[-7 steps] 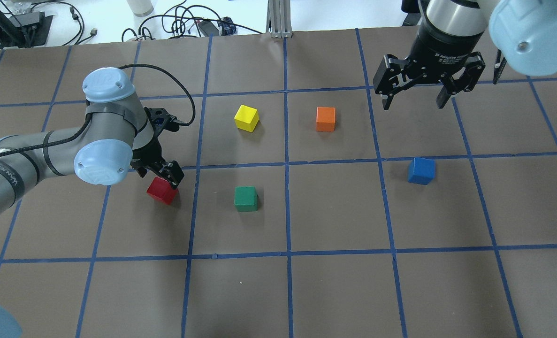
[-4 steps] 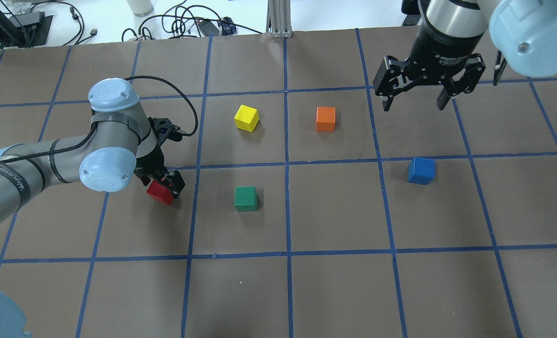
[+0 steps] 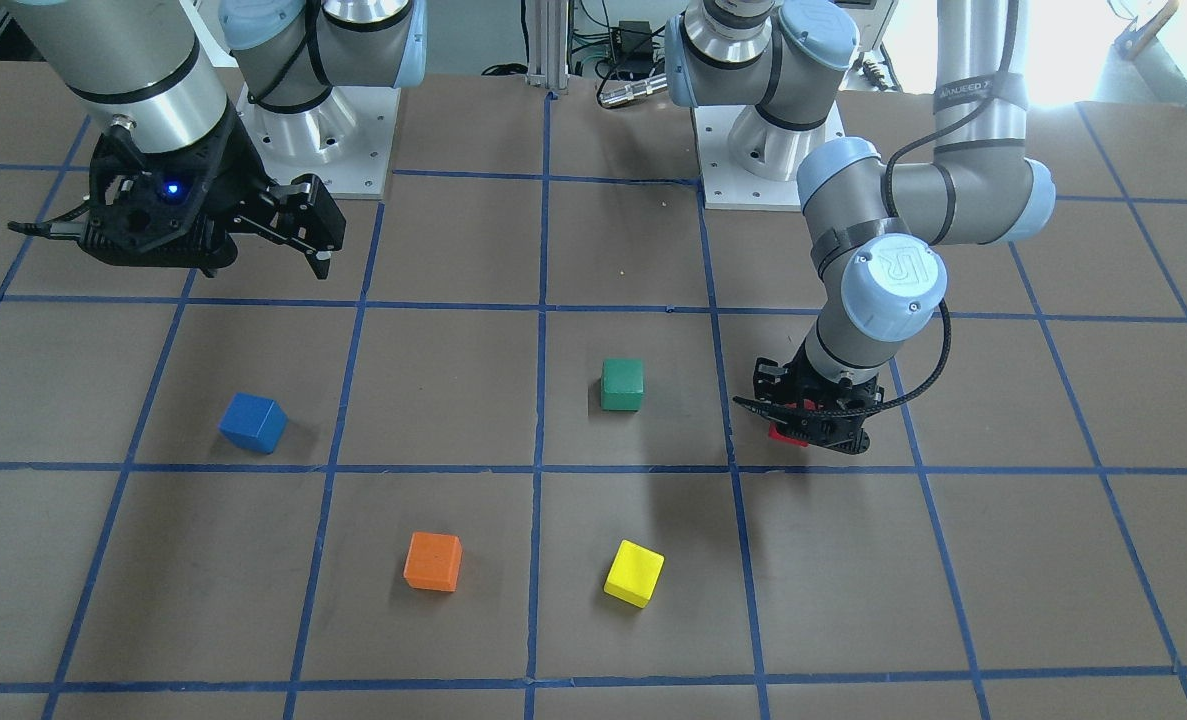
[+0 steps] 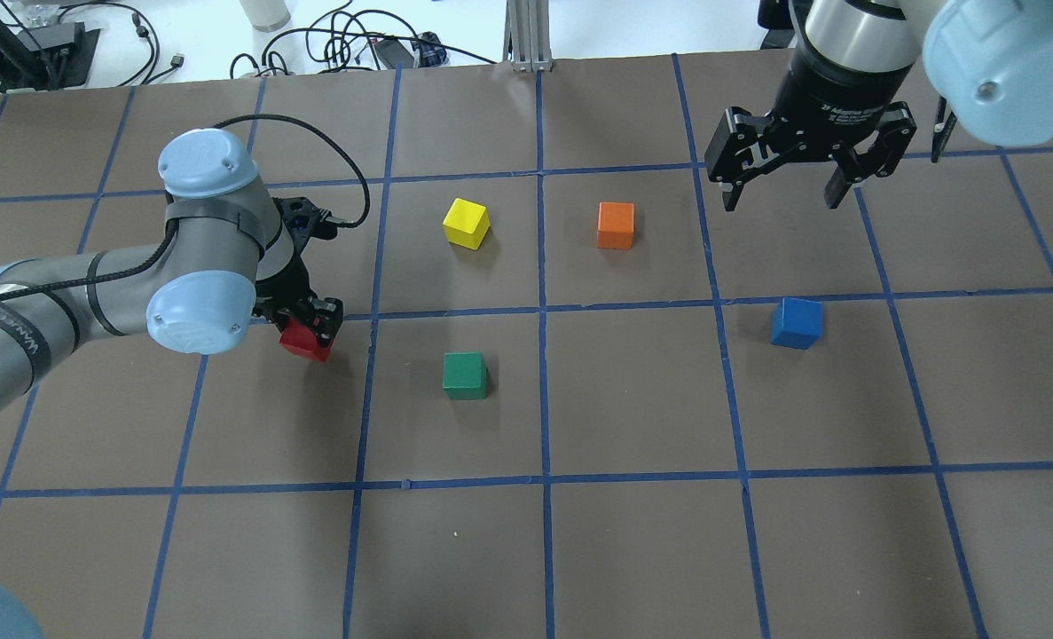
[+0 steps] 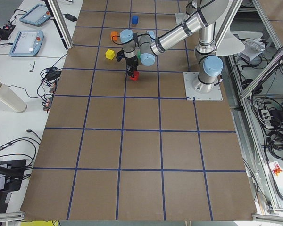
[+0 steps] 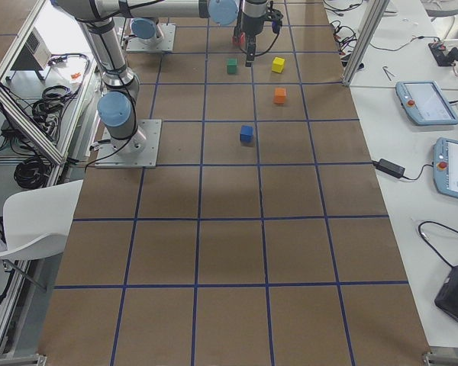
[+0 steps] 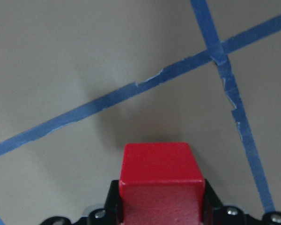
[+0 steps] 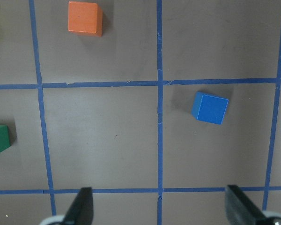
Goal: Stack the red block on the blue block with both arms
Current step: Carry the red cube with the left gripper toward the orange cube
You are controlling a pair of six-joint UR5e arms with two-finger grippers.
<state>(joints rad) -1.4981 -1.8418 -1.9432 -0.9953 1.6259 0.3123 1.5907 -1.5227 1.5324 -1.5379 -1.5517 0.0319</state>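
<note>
Across a brown-papered table (image 4: 632, 550) gridded in blue tape (image 4: 543, 390), two silver-grey arms with light blue joint caps are at work. The left arm (image 4: 91, 284) bends low on its own side, and the left gripper (image 4: 311, 321) is clamped on the red block (image 7: 161, 187), a matte, sharp-edged cube held low by a tape crossing. The right arm (image 4: 854, 35) hangs high at the far side, the right gripper (image 4: 779, 195) spread wide around nothing. The blue block (image 4: 796, 322) sits alone in a square on the right, well apart from the red. Between them lie a green block (image 4: 465, 374), a yellow block (image 4: 466, 222) and an orange block (image 4: 616, 224). White lettering (image 4: 841, 111) on the right gripper's collar is too small to read in full.
</note>
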